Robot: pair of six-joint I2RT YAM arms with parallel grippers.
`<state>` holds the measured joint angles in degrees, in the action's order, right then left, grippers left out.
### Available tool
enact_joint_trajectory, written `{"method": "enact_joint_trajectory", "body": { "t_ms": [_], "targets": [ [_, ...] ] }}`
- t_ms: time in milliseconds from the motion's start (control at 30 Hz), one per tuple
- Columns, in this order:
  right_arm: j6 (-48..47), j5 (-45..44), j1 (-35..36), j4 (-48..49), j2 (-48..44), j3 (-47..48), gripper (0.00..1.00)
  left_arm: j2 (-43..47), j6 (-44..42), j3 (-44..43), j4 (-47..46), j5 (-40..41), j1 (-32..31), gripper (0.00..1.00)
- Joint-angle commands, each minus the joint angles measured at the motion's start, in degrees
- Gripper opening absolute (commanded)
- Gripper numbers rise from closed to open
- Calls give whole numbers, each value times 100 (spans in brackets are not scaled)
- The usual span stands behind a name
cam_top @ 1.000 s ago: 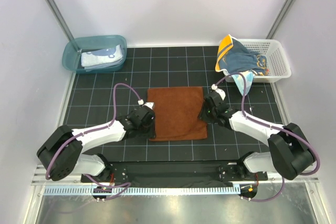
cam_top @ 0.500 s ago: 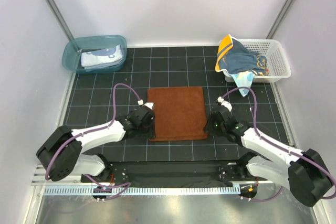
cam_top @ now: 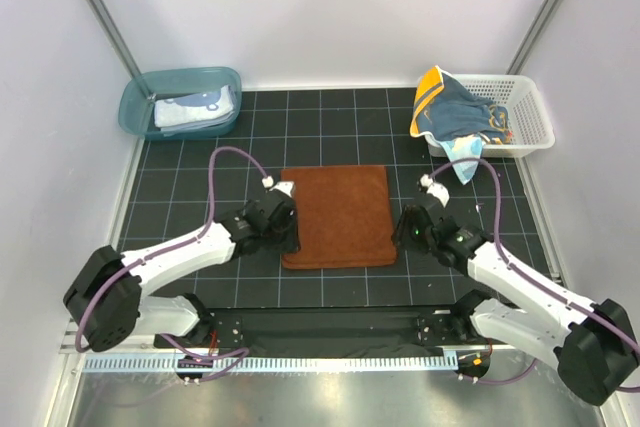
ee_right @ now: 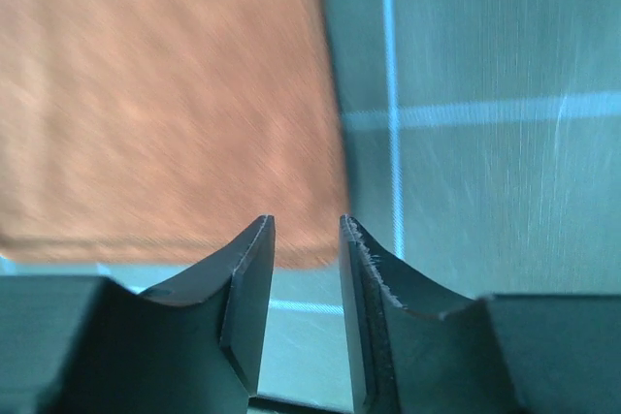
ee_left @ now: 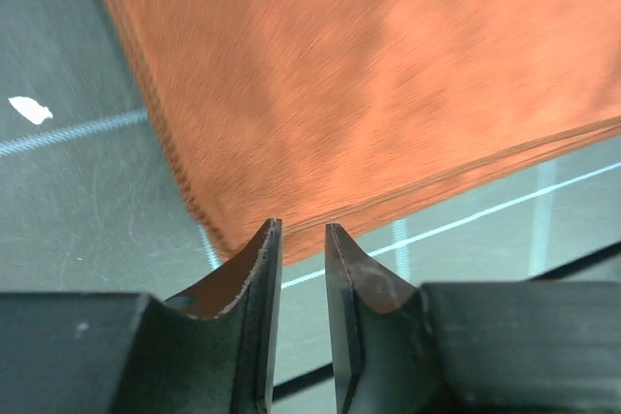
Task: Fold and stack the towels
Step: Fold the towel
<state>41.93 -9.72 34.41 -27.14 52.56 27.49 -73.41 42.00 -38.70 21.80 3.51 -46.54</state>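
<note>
Table (cam_top: 180, 177), black with a white grid, carries the rust-brown towel (cam_top: 338, 215) flat at its middle, a squared rectangle lying where it did a second ago. The white basket (cam_top: 528, 119) at the far right holds the heaped navy and yellow-orange towels (cam_top: 455, 112), one of them hanging over the rim. The teal tub (cam_top: 135, 105) at the far left holds a folded pale towel (cam_top: 195, 109). None of these has shifted. The right arm (cam_top: 520, 282) has swung outward. The right hand (cam_top: 404, 234), a second ago at the middle of the brown towel's right edge, now sits just off its near right corner, fingers a narrow slit apart with nothing between them. The left hand (cam_top: 289, 243) has barely moved from the near left corner, its fingers likewise a slim gap apart and empty.
</note>
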Motion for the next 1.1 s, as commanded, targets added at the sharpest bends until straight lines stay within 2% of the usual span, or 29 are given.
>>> {"method": "enact_joint_trajectory", "body": {
  "t_ms": [0, 133, 200, 400, 500, 533, 733, 1067],
  "targets": [
    [-334, -636, -57, 94, 358, 897, 40, 292, -25, -821, 315, 395, -21, 29],
    [-756, -507, -434, 585, 1282, 1828, 42, 38, -252, -1559, 632, 1009, 233, 34],
    [-975, -435, -742, 911, 1965, 2267, 42, -313, -385, -1911, 702, 1239, 636, 36],
    [-1266, 311, -1507, 1667, 3575, 3191, 42, -1524, -1035, -2449, 106, 1065, 1673, 39],
    [-1494, 286, -1595, 1756, 4305, 3648, 42, -2070, -1360, -2660, -280, 880, 1998, 40],
    [-1573, 242, -1604, 1773, 4620, 3746, 42, -2194, -1396, -2660, -412, 601, 2070, 40],
    [-1714, 198, -1675, 1800, 5361, 4335, 42, -3002, -1361, -2809, -1125, 230, 2430, 45],
    [-1864, -13, -1736, 1773, 5968, 4573, 42, -3706, -1308, -3223, -1091, 185, 2554, 44]
  ]
}}
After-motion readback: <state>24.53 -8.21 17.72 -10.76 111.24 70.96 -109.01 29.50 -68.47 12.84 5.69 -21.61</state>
